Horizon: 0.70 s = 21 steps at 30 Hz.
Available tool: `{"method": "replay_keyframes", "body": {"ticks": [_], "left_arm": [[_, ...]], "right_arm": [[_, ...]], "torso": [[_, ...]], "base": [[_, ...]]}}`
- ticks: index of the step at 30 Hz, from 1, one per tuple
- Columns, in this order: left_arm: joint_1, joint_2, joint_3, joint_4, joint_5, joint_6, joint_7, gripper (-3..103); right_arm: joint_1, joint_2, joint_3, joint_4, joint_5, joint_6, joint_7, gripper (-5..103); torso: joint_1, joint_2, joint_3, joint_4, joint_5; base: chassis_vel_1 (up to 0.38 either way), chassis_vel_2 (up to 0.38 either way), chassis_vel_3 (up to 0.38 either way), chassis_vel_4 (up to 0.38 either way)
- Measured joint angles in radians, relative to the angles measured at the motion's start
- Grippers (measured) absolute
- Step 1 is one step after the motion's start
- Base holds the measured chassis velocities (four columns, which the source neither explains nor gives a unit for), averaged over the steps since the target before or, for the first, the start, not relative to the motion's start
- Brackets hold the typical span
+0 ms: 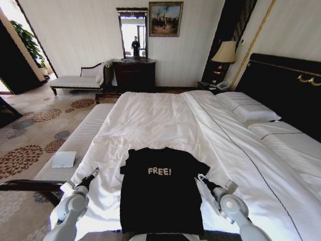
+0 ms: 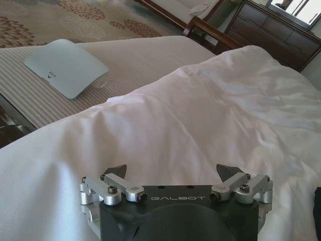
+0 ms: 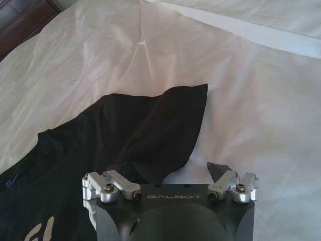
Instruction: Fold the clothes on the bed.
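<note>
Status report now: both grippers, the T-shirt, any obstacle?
Left gripper open, beside the black T-shirt. Right gripper open, at its sleeve. Shirt flat, unfolded, on the bed. No obstacle on it.

T-shirt [image 1: 160, 193]: matt black cloth, soft, lightly creased at the sleeve just ahead of the right gripper [image 3: 170, 169] fingers; white printed letters. Duvet [image 2: 210, 115]: smooth white cloth, faint sheen, rumpled ahead of the left gripper [image 2: 172, 171] fingers. Both grippers: matt black body, bright bare-metal linkages, dark fingertips spread apart. Bench [image 2: 140, 55] beyond: ribbed pale fabric. Dresser [image 1: 134, 75]: dark glossy wood.
</note>
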<state>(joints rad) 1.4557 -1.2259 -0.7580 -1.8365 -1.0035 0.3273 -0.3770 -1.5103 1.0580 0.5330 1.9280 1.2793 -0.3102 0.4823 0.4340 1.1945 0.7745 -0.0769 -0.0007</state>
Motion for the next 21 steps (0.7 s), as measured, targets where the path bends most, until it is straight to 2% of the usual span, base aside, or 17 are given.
{"method": "replay_keyframes", "body": {"ticks": [3, 7, 9, 13, 15, 18, 20, 21], "left_arm": [[0.002, 0.001, -0.001, -0.001, 0.000, 0.000, 0.000, 100], [0.003, 0.002, -0.002, -0.001, 0.000, -0.001, 0.000, 100], [0.003, 0.002, -0.002, -0.001, 0.000, -0.001, 0.000, 100], [0.003, 0.002, -0.001, 0.000, 0.001, -0.002, 0.000, 100], [0.003, 0.001, -0.001, 0.001, 0.001, -0.002, 0.000, 100], [0.004, 0.001, -0.001, 0.006, 0.001, -0.003, 0.000, 100], [0.004, 0.000, -0.001, 0.007, 0.001, -0.004, 0.000, 100], [0.004, 0.000, -0.001, 0.009, 0.001, -0.004, 0.000, 100]], "right_arm": [[0.000, 0.002, -0.001, 0.000, 0.001, 0.000, -0.004, 91], [0.004, 0.009, -0.007, 0.001, -0.001, 0.002, -0.010, 70], [0.004, 0.009, -0.007, 0.001, -0.001, 0.002, -0.010, 70], [0.002, 0.016, -0.012, 0.014, -0.004, 0.004, -0.014, 47], [-0.001, 0.016, -0.012, 0.017, -0.004, 0.004, -0.014, 47], [-0.016, 0.013, -0.010, 0.035, -0.004, 0.004, -0.014, 31], [-0.020, 0.012, -0.009, 0.040, -0.004, 0.004, -0.014, 31], [-0.026, 0.011, -0.008, 0.048, -0.004, 0.003, -0.012, 26]], "torso": [[0.000, 0.000, 0.000, 0.0000, -0.0001], [0.000, 0.000, 0.000, 0.0000, 0.0000], [0.000, 0.000, 0.000, 0.0000, 0.0000], [0.000, 0.000, 0.000, 0.0000, 0.0000], [0.000, 0.000, 0.000, 0.0000, 0.0000], [0.000, 0.000, 0.000, 0.0000, 0.0000], [0.000, 0.000, 0.000, 0.0000, 0.0000], [0.000, 0.000, 0.000, 0.0000, 0.0000]], "base": [[0.000, 0.000, 0.000, 0.000], [0.000, 0.000, 0.000, 0.000], [0.000, 0.000, 0.000, 0.000], [0.000, 0.000, 0.000, 0.000], [0.000, 0.000, 0.000, 0.000], [0.000, 0.000, 0.000, 0.000], [0.000, 0.000, 0.000, 0.000], [0.000, 0.000, 0.000, 0.000]]}}
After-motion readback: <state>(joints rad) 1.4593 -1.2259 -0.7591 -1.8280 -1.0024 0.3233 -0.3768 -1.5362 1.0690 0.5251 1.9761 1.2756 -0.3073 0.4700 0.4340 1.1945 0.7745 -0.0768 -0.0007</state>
